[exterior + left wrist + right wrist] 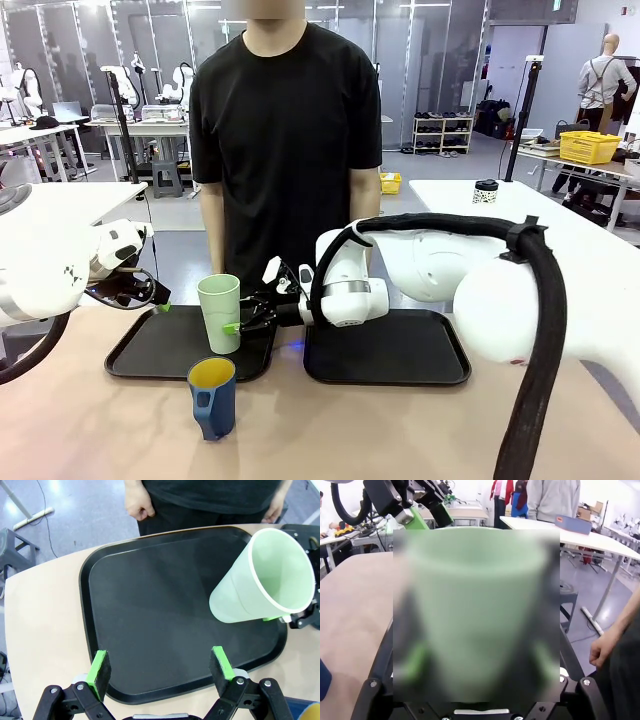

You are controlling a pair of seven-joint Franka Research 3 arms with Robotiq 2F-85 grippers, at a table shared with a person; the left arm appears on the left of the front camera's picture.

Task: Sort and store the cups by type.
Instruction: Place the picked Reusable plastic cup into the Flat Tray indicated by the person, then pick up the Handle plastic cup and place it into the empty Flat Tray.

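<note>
A tall pale green tumbler (219, 313) stands upright on the right part of the left black tray (150, 352). My right gripper (243, 320) reaches across from the right, one green pad on either side of the tumbler's lower wall (475, 610), pressed against it. In the left wrist view the tumbler (260, 577) stands at the tray's far right corner. My left gripper (160, 662) hangs open over the tray's near-left edge (95, 630), holding nothing. A dark blue handled mug (212, 398) with a yellow inside stands on the bare table in front of that tray.
A second black tray (400, 350) lies right of the first, under my right arm. A person in a black shirt (285, 130) stands at the far side, hands down by the table edge (139, 505). A speckled white travel tumbler (486, 191) sits on a farther table.
</note>
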